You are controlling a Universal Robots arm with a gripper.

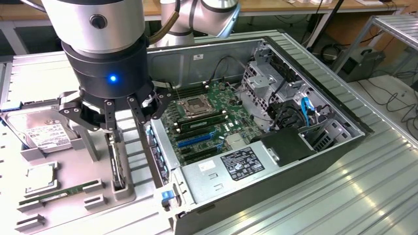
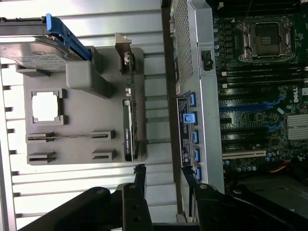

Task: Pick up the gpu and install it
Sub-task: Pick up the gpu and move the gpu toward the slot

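The gpu (image 1: 117, 164) stands on its long edge in a slot of the grey holder tray (image 1: 134, 147), to the exterior view's left of the open computer case (image 1: 339, 142). In the wrist view the gpu (image 2: 129, 126) is a thin dark card, in line with one black finger (image 2: 139, 179). My gripper (image 1: 124, 122) hangs above and beside the card's near end, on the case side. My gripper (image 2: 163, 175) is open and nothing is between its fingers. The motherboard (image 1: 205, 117) lies exposed inside the case, with blue and black card slots (image 1: 196, 140) near the case's left wall.
On the same tray sit a silver hard drive (image 1: 40, 131) with a white label, a processor chip (image 1: 40, 177) and a slim green RAM stick (image 1: 60, 192). The case's metal wall (image 2: 202, 96) runs close beside the tray. Ribbed metal table (image 1: 339, 196) surrounds everything.
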